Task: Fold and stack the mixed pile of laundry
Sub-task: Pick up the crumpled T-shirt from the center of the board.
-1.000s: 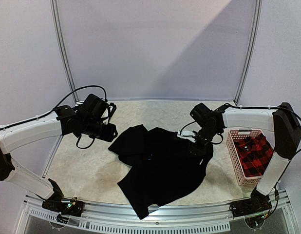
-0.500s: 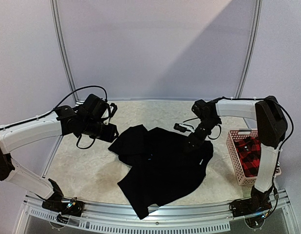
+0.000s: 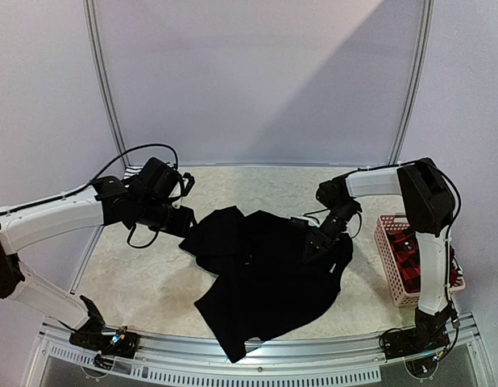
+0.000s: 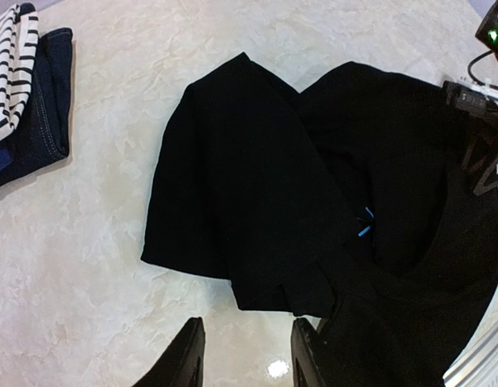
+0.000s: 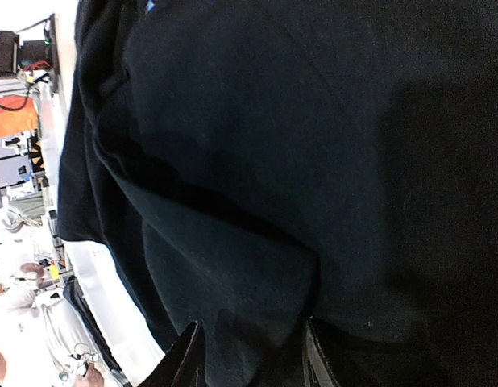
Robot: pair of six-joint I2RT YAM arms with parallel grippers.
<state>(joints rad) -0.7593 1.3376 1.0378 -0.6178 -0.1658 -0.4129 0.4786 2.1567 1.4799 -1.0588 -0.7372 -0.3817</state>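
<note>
The large black cotton shirt (image 3: pixel 265 282) is lying rumpled on the pale marbled table (image 3: pixel 152 274). The right gripper (image 5: pixel 249 359) is hanging close over it with jaws partly apart. The left gripper (image 4: pixel 247 363) is hovering beside its sleeve, half-wide and empty.

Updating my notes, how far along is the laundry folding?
Done: striped top and navy piece look folded together. In hand: black shirt lies crumpled, left gripper and right gripper open by it. Remaining: folding it, plus plaid shirt in basket.

white-shelled left arm (image 3: pixel 47 224) and right arm (image 3: pixel 378 181), black joints and wrist housings, thin black cables looping, black bases, matte black left pincer (image 4: pixel 246 326)
</note>
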